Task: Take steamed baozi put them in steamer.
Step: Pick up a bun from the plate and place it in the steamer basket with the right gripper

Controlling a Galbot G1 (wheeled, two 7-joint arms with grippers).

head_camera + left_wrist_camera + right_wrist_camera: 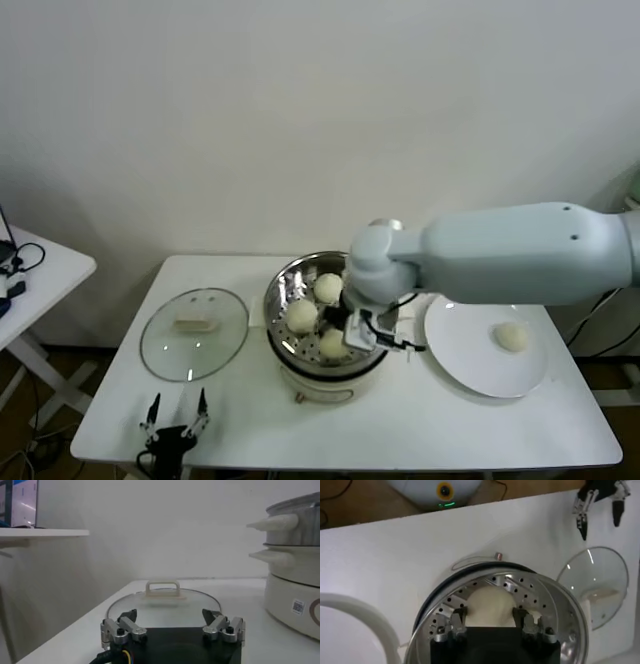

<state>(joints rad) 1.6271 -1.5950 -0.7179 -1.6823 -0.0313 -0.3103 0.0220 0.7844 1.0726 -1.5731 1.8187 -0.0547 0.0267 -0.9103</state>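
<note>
The steamer point(275, 300) stands mid-table with three cream baozi on its perforated tray: one at the back point(328, 287), one on the left point(302, 316), one at the front point(333, 343). My right gripper point(352, 333) reaches down into the steamer. In the right wrist view its fingers point(457, 619) press both sides of the front baozi point(489, 605), low over the tray point(520, 587). A fourth baozi point(511, 337) lies on the white plate point(465, 370). My left gripper point(176, 408) is parked, open and empty, at the table's front left.
The glass lid point(193, 333) with its pale knob lies flat left of the steamer, just beyond the left gripper point(173, 617). It also shows in the left wrist view point(162, 602). A second white table point(40, 270) stands at far left.
</note>
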